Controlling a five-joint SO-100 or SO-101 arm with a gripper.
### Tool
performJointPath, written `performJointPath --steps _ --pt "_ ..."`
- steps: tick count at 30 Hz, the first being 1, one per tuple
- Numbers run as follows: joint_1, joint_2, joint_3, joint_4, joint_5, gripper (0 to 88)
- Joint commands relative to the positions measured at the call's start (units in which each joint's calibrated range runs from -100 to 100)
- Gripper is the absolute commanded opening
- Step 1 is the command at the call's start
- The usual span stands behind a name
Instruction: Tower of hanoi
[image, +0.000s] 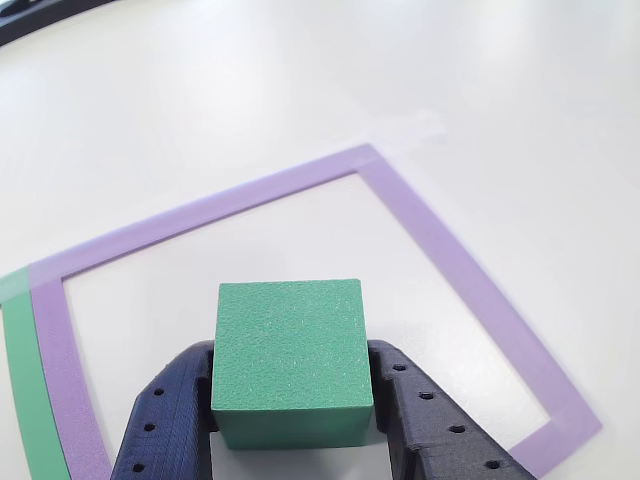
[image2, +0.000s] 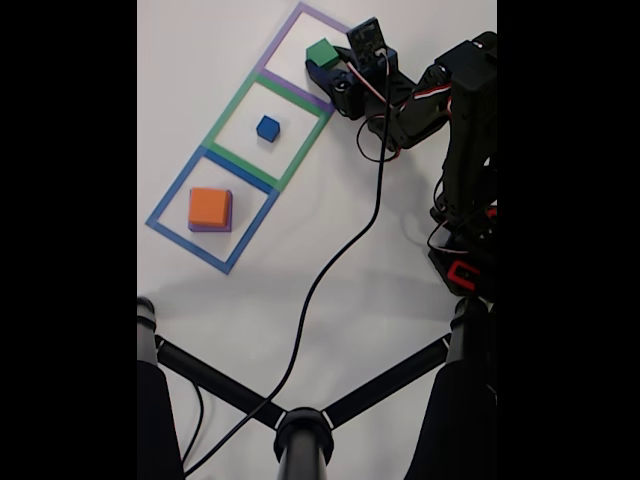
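White table; hand apparently gripping green cube.

Fixed view. Three square outlines run in a diagonal row on the white table. Near-left blue outline: orange cube stacked on purple cube, only a purple edge showing. Middle green outline: small dark blue cube at centre. Far-right purple outline: green cube between the jaws of the gripper, closed against it. Black cable trails toward the near edge.
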Motion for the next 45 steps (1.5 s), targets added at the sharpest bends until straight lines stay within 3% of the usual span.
performJointPath --steps 1,8,21,30,38,45 --pt "-0.3 -4.1 0.6 0.2 1.0 4.8" --pt "-0.7 -22.8 5.4 17.2 1.0 4.2" --pt "-0.3 -66.8 0.8 78.1 1.0 3.1" --pt "-5.1 -72.0 -30.8 120.8 1.0 2.6" --pt "-13.4 -70.8 -50.8 137.3 0.1 2.1" --pt "-19.0 -71.6 -55.7 140.8 -3.2 2.0"
